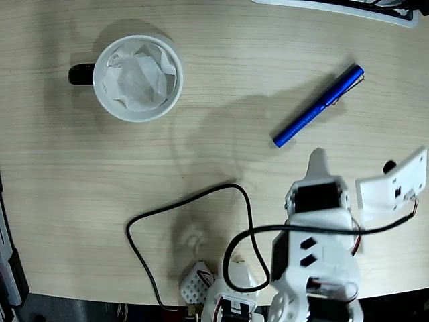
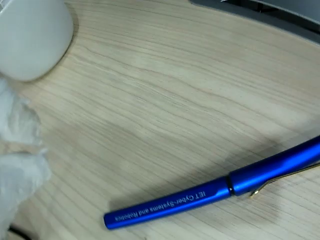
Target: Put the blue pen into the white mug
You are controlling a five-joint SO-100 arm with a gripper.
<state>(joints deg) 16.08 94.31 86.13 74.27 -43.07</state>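
in the fixed view the blue pen lies flat on the pale wooden counter toward two o'clock from the middle of the picture, slanting from its plain tip at the lower left up to its clip end at the upper right. the white mug stands upright toward ten o'clock, well apart from the pen, with its black handle pointing to nine o'clock and crumpled white paper filling its inside. the white arm sits at about five o'clock, and the tool reaches toward twelve o'clock, its tip just short of the pen's lower end and not touching it; whether the tool is wide or narrow i cannot tell. a black cable loops over the counter toward seven o'clock. in the wrist view the pen crosses the lower part of the picture with white lettering on its barrel, and a blurred white shape sits at ten o'clock.
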